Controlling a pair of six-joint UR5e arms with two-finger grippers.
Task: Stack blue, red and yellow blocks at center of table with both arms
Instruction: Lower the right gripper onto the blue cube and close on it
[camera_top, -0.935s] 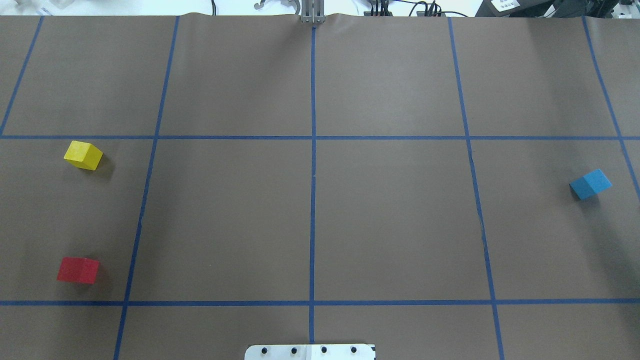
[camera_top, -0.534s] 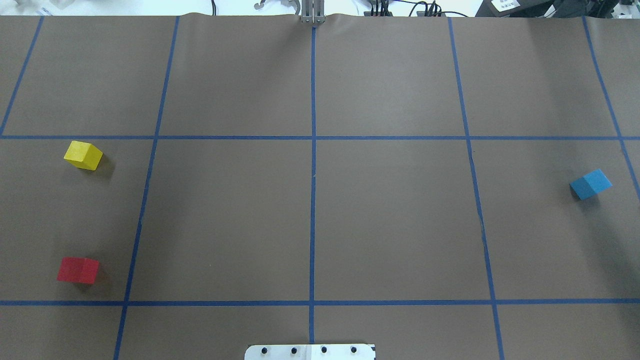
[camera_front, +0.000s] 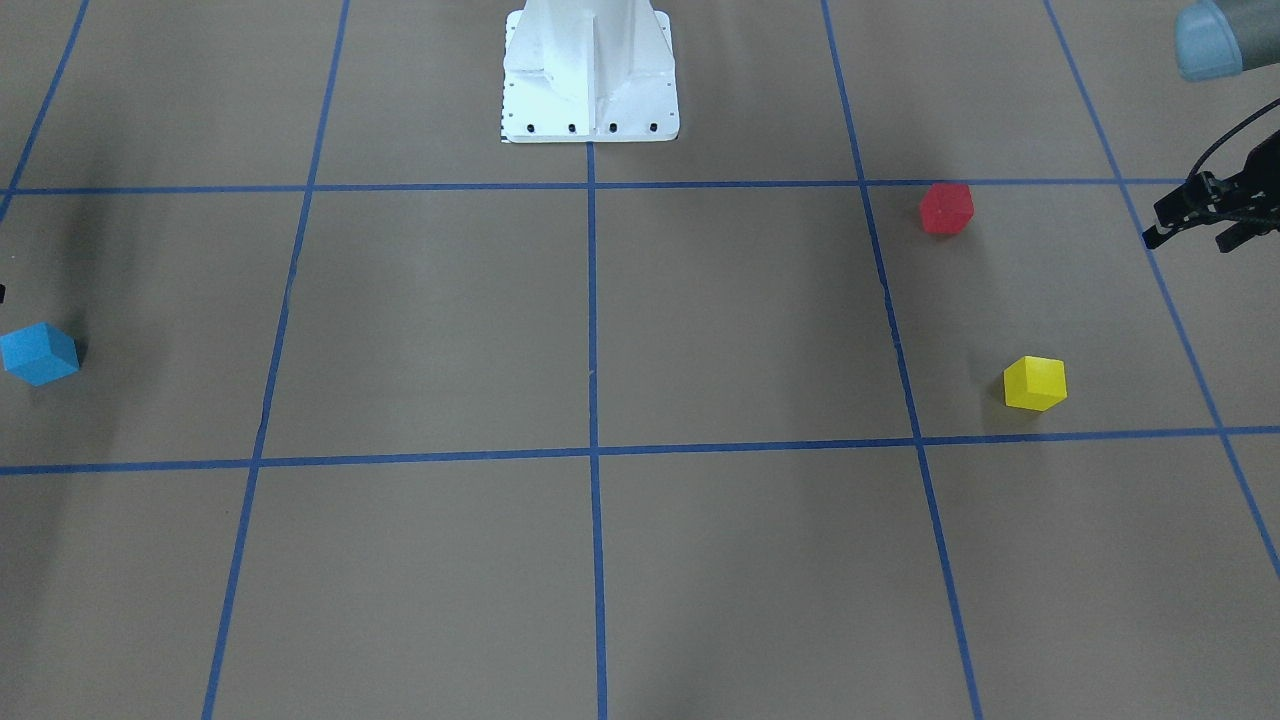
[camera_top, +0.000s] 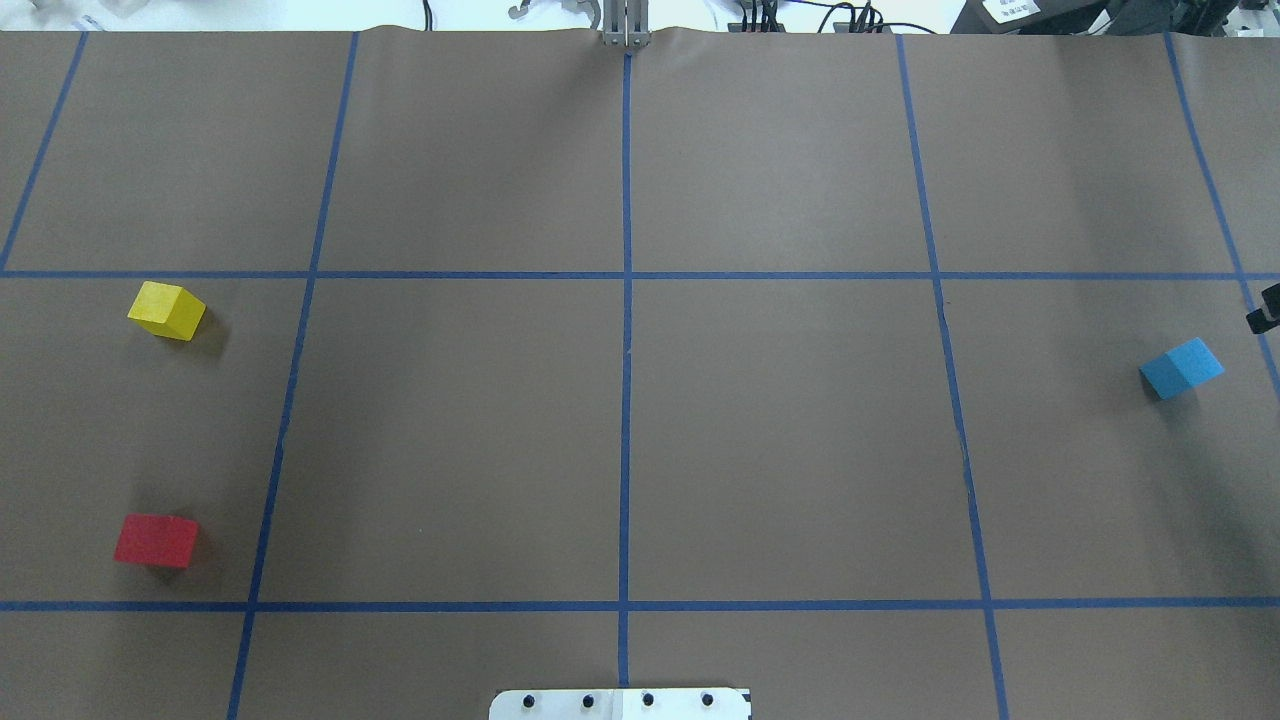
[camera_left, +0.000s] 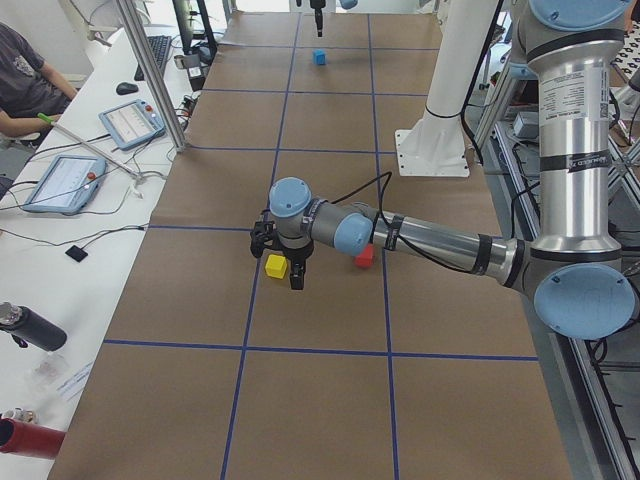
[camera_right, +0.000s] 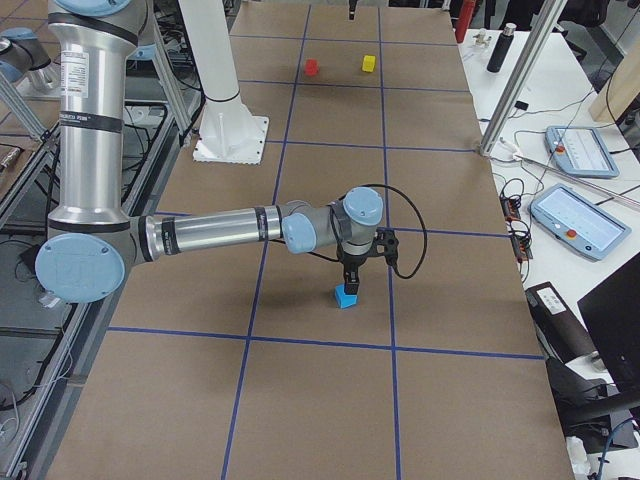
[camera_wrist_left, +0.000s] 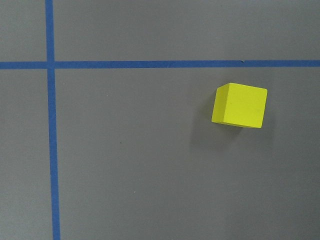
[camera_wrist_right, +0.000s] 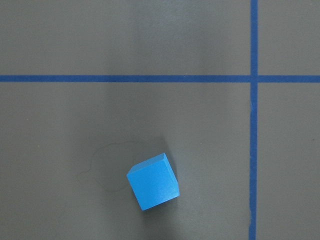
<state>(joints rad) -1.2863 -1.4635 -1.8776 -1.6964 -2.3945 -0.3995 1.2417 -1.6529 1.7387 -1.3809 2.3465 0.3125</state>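
The yellow block (camera_top: 167, 310) and the red block (camera_top: 156, 540) sit apart at the table's left. The blue block (camera_top: 1182, 368) sits at the far right. My left gripper (camera_front: 1187, 243) hangs above the table beside the yellow block (camera_front: 1035, 384) and the red block (camera_front: 946, 208); its fingers look spread and empty. The left wrist view holds the yellow block (camera_wrist_left: 240, 105) right of middle. Only a sliver of my right gripper (camera_top: 1265, 312) shows at the right edge. It hovers over the blue block (camera_right: 346, 297), and I cannot tell its jaws. The right wrist view shows the blue block (camera_wrist_right: 152, 181) below.
The brown table cover is marked by a blue tape grid, with the centre crossing (camera_top: 626, 275). The white robot base (camera_front: 590, 70) stands at the near middle edge. Tablets (camera_left: 65, 180) and cables lie on the operators' bench beyond the table's far edge.
A sliver of my right gripper has come into the overhead view at the right edge, above the blue block. The three blocks have not moved.
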